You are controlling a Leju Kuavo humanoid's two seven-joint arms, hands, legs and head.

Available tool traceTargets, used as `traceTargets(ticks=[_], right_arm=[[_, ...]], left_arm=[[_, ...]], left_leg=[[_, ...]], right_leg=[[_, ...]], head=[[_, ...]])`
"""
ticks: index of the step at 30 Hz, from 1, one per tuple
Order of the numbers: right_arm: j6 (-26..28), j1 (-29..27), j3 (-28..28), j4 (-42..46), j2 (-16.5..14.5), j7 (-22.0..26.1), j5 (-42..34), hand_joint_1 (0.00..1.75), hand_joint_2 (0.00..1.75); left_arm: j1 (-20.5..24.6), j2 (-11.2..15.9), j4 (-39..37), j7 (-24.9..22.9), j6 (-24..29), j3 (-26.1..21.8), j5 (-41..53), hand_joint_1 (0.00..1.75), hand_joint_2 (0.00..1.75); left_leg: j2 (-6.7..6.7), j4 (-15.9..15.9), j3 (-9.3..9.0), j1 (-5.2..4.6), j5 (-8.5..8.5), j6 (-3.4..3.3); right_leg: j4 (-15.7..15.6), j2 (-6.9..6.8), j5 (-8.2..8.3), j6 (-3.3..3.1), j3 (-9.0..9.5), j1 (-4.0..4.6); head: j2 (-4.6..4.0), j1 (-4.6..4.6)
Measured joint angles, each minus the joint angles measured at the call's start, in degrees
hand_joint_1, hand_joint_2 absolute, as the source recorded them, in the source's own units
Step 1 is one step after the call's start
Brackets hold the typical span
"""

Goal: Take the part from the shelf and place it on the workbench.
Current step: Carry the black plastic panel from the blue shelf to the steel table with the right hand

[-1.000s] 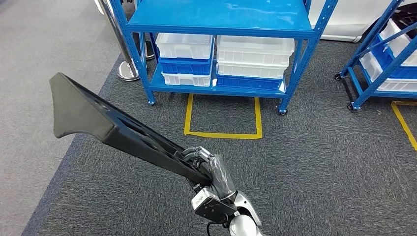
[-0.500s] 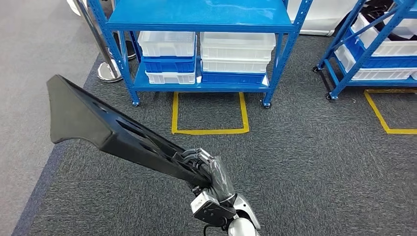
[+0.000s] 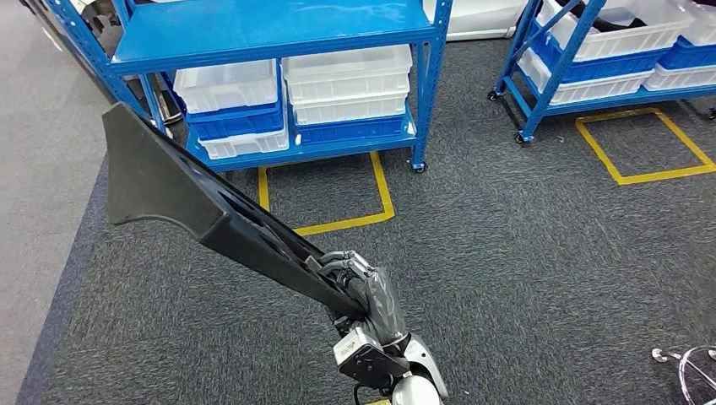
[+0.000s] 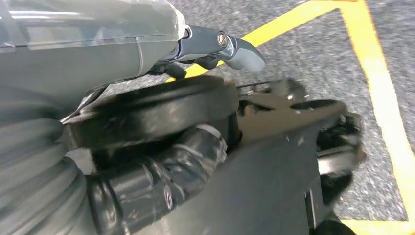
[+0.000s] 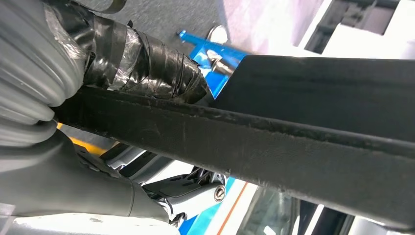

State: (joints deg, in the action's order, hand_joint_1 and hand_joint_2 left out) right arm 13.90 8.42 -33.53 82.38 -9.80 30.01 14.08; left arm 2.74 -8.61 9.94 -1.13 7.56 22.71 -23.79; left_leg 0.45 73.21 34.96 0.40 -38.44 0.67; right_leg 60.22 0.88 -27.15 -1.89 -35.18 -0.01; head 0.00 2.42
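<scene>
Gripping the long black part (image 3: 194,202) near its narrow end, my right hand (image 3: 371,299) has its fingers wrapped around the bar, and nothing else supports it. From my grasp the part slopes up and away to the left, widening into a flat, flared blade at the far end. That end is well clear of the floor and in the head view overlaps the corner of the blue shelf (image 3: 253,29) ahead. In the right wrist view my dark, tape-wrapped thumb lies across one face of the part (image 5: 293,142), with the grey fingers on the other side, pressed close against its edge.

Beyond my hand, straight ahead, the blue shelf stands on the grey carpet (image 3: 549,253). Its lower level carries stacked white bins (image 3: 346,76) and blue ones. A square of yellow tape (image 3: 338,224) is marked on the carpet between my hand and the foot of that shelf. A second blue rack (image 3: 540,76) with more white bins stands farther off to the right of my hand, beside another taped yellow outline (image 3: 642,152).

My left hand (image 4: 147,44) shows in the left wrist view with its grey fingers (image 4: 240,49) over yellow floor tape. I cannot tell from that view whether its fingers are spread or curled, but I make out dark parts close to the camera.
</scene>
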Motion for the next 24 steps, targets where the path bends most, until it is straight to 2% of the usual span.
traceTargets(ticks=[1,2,3,5,6,7,9,11,13,14,15,16,17,18,19,20,21,22,24], right_arm=[[0.0,-0.1,0.0,0.0,0.0,0.0,0.0,1.68,1.75],[0.0,-0.2,0.0,0.0,0.0,0.0,0.0,1.68,1.75],[0.0,-0.2,0.0,0.1,0.0,0.0,0.0,1.68,1.75],[0.0,-0.2,0.0,0.4,0.0,0.0,0.0,1.68,1.75],[0.0,-0.3,0.0,0.7,0.0,0.0,0.0,1.68,1.75],[0.1,-0.3,0.0,0.9,0.1,0.0,0.0,1.68,1.75],[0.3,-0.8,0.0,1.8,0.4,0.0,0.0,1.68,1.75],[0.4,-1.3,0.1,2.9,0.9,0.0,0.0,1.68,1.75],[0.3,-1.7,0.1,3.7,1.2,0.0,-0.2,1.68,1.75],[0.2,-1.9,0.1,3.9,1.3,0.0,-0.3,1.68,1.75],[0.1,-2.1,0.1,4.1,1.4,0.0,-0.4,1.68,1.75],[0.0,-2.4,0.1,4.2,1.6,-0.1,-0.5,1.68,1.75],[0.0,-2.6,0.1,4.4,1.7,-0.1,-0.5,1.68,1.75],[0.0,-2.7,0.1,4.5,1.8,-0.1,-0.6,1.68,1.75],[-0.1,-2.8,0.1,4.7,1.8,-0.1,-0.6,1.68,1.75],[-0.1,-2.8,0.1,5.0,1.9,-0.1,-0.6,1.68,1.75],[-0.2,-2.8,0.1,5.3,1.9,-0.1,-0.6,1.68,1.75],[-0.3,-2.8,0.1,5.5,1.9,-0.1,-0.6,1.68,1.75],[-0.4,-2.9,0.1,5.8,1.9,-0.2,-0.7,1.68,1.75]], left_arm=[[0.1,0.0,0.0,0.0,0.0,0.0,0.0,0.00,1.75],[0.2,0.0,0.0,0.0,0.0,0.0,0.2,0.00,1.75],[0.1,0.0,0.0,-0.1,0.0,0.0,0.3,0.00,1.75],[-0.1,0.0,0.0,-0.4,0.1,0.1,0.6,0.00,1.75],[-0.1,0.0,0.0,-0.5,0.2,0.1,0.8,0.00,1.75],[-0.1,0.0,0.0,-0.6,0.2,0.2,1.0,0.00,1.75],[0.2,-0.1,0.0,-0.9,0.2,0.3,1.5,0.00,1.75],[0.4,-0.3,0.0,-1.2,0.3,0.6,1.9,0.00,1.75],[0.4,-0.4,0.0,-1.4,0.5,0.9,2.2,0.00,1.75],[0.4,-0.5,0.0,-1.4,0.6,1.0,2.3,0.00,1.75],[0.4,-0.5,0.0,-1.5,0.7,1.1,2.4,0.00,1.75],[0.4,-0.5,0.0,-1.5,0.8,1.2,2.5,0.00,1.75],[0.5,-0.5,0.0,-1.6,1.0,1.3,2.5,0.00,1.75],[0.5,-0.5,0.0,-1.6,1.1,1.4,2.6,0.00,1.75],[0.6,-0.5,0.0,-1.7,1.1,1.5,2.6,0.00,1.75],[0.6,-0.5,0.0,-1.9,1.2,1.5,2.6,0.00,1.75],[0.6,-0.5,0.0,-2.1,1.3,1.6,2.6,0.00,1.75],[0.7,-0.5,0.0,-2.3,1.3,1.6,2.6,0.00,1.75],[0.8,-0.5,0.0,-2.6,1.4,1.6,2.6,0.00,1.75]], left_leg=[[-0.10,0.5,0.23,-0.02,0.67,-0.10],[-0.25,-1.1,-0.49,-0.04,2.39,-0.28],[-0.73,-4.5,-1.89,-0.04,4.72,-0.55],[-2.98,-10.8,-4.43,-0.01,7.76,-1.05],[-3.90,-12.8,-5.18,-0.03,8.22,-1.20],[-4.37,-13.6,-5.42,-0.07,7.99,-1.29],[-3.45,-14.7,-5.64,0.04,8.13,-1.61],[-2.13,-15.6,-5.81,0.38,8.64,-2.25],[-0.60,-16.0,-5.91,0.48,8.88,-2.64],[0.24,-15.9,-5.88,0.45,8.87,-2.68],[1.06,-15.9,-5.85,0.42,8.84,-2.69],[1.84,-15.9,-5.86,0.41,8.79,-2.67],[2.56,-15.8,-5.90,0.41,8.71,-2.61],[3.20,-15.8,-5.99,0.41,8.58,-2.50],[3.75,-15.7,-6.08,0.37,8.42,-2.34],[4.21,-15.5,-6.14,0.20,8.21,-2.10],[4.64,-15.4,-6.19,0.04,8.06,-1.84],[5.06,-15.4,-6.23,-0.15,7.96,-1.61],[5.95,-15.5,-6.36,-0.28,7.73,-1.15]], right_leg=[[0.1,0.74,0.01,-0.02,0.02,0.10],[0.2,1.50,0.02,-0.02,0.05,0.18],[0.2,2.29,0.03,-0.01,0.10,0.22],[0.4,3.68,0.20,0.26,-0.05,0.28],[0.5,4.25,0.40,0.55,-0.33,0.23],[0.5,4.76,0.69,0.92,-0.73,0.14],[0.5,5.49,1.15,1.66,-1.44,0.05],[2.3,3.82,-0.09,2.32,-2.46,0.26],[8.0,0.93,-3.42,3.01,-4.99,0.18],[11.5,0.15,-5.03,3.35,-6.56,-0.04],[14.2,-0.28,-5.93,3.63,-7.69,-0.29],[15.1,-0.54,-5.83,3.84,-7.95,-0.52],[13.8,-0.82,-4.68,3.97,-7.05,-0.71],[10.5,-1.34,-2.84,4.01,-5.13,-0.83],[6.4,-2.43,-1.38,3.93,-2.89,-0.80],[3.0,-3.58,-0.35,3.63,-1.00,-0.55],[0.8,-4.40,0.03,3.24,0.11,-0.30],[-0.1,-4.81,-0.10,2.84,0.45,-0.02],[-0.3,-3.80,0.04,2.04,0.35,0.05]], head=[[0.00,0.01],[0.00,0.01],[0.00,0.01],[0.00,0.02],[0.00,0.02],[0.00,0.02],[0.00,0.01],[0.00,0.30],[0.00,0.60],[0.00,0.63],[0.00,0.63],[0.00,0.63],[0.00,0.63],[0.00,0.63],[0.00,0.63],[0.00,0.63],[0.00,0.60],[0.00,0.57],[0.00,0.55]])
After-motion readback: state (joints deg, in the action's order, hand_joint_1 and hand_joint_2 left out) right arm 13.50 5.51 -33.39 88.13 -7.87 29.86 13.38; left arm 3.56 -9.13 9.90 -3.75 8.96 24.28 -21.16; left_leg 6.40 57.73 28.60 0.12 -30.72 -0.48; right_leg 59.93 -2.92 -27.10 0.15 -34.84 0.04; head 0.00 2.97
